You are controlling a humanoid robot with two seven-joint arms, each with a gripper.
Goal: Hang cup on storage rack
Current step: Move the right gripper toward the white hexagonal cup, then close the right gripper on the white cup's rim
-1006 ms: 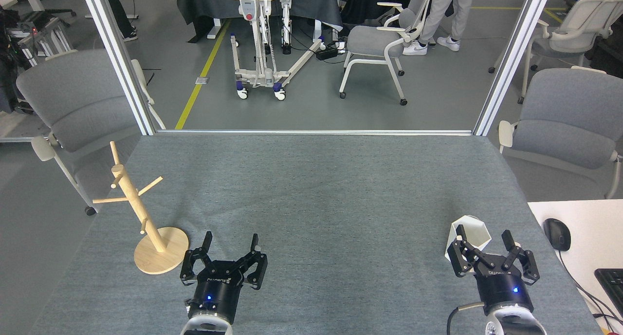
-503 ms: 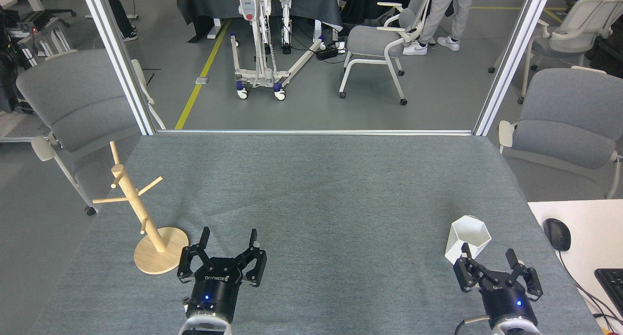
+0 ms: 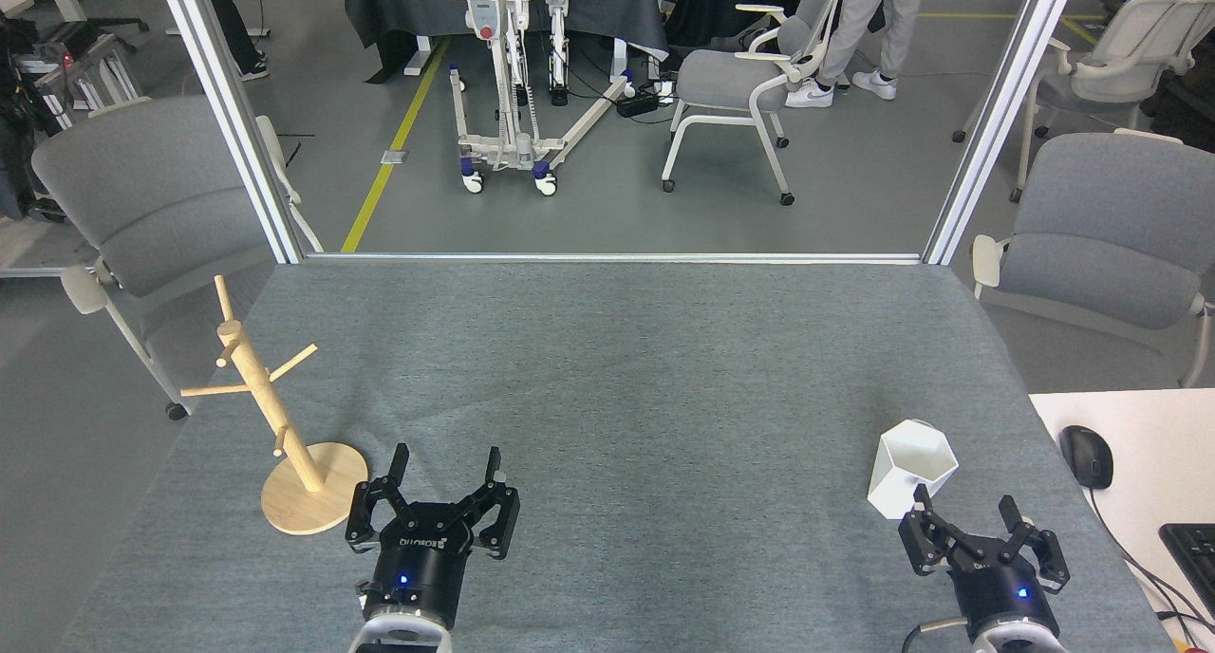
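A grey felt-covered table (image 3: 607, 378) is filling most of the head view, with two black robot grippers reaching in over its near edge. The left gripper (image 3: 441, 465) is hovering near the near-left part of the table, its two fingers spread wide apart and holding nothing. Just to its left, the storage rack (image 3: 271, 416), a light wooden mug tree, is standing close to the table's left edge on a round disc base, its post leaning toward the left and thin pegs branching off it; no cup is hanging on any peg.

The cup (image 3: 909, 469), small, white and faceted with a hexagonal rim, is sitting on the table near the near-right corner, standing upright so its opening is facing up. The right gripper (image 3: 963, 509) is sitting just nearer than the cup, fingers open wide and gripping nothing; its left fingertip is showing right at the cup's lower edge, and whether it is touching cannot be told.

Beyond the right edge, a black computer mouse (image 3: 1087, 456) is lying on a white desk (image 3: 1139, 463).
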